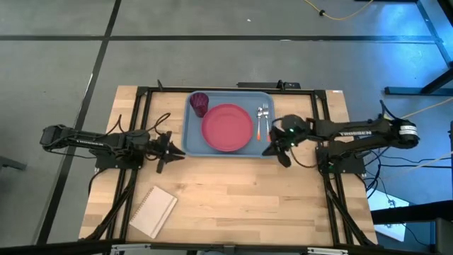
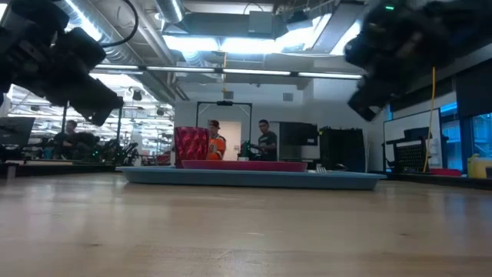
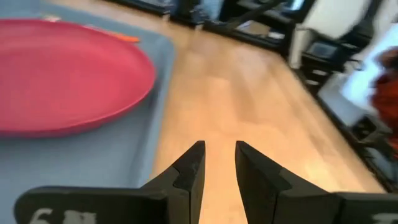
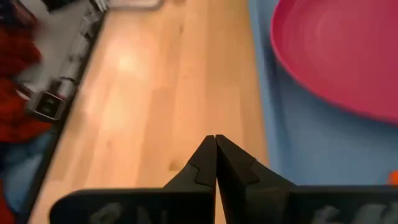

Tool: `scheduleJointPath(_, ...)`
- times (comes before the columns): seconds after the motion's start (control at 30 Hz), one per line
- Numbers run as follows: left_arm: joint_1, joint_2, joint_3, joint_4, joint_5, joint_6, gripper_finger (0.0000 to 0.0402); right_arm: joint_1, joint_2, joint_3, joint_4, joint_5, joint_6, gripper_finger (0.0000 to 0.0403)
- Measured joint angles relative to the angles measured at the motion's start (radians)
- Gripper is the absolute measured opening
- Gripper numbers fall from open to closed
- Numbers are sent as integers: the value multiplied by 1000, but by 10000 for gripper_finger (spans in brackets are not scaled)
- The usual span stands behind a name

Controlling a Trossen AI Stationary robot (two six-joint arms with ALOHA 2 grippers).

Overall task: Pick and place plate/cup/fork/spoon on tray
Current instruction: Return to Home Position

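Overhead, the tray (image 1: 192, 136) holds the cup (image 1: 199, 103), the plate (image 1: 227, 127) and orange-handled cutlery (image 1: 259, 129) on the right arm's side. Only the wrist views settle the fingers: the left gripper (image 3: 219, 147) is narrowly parted and the right gripper (image 4: 215, 139) is pressed together. Both are empty, beside the tray.

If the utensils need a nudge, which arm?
Right. Its tool, shut, sits just off the tray's right rim beside the orange-handled utensils; the left tool is off the left rim, with the plate between.
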Motion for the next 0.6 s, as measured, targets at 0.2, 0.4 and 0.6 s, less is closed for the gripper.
scheduleJointPath(0.2,1,-1,0,1,5,46,81,24,-275,-258,210,-7,110,6)
scheduleJointPath(0.4,1,-1,0,1,-33,50,81,50,-556,-409,288,56,53,6)
scheduleJointPath(0.6,1,-1,0,1,-32,42,81,56,-747,-472,269,170,18,6)
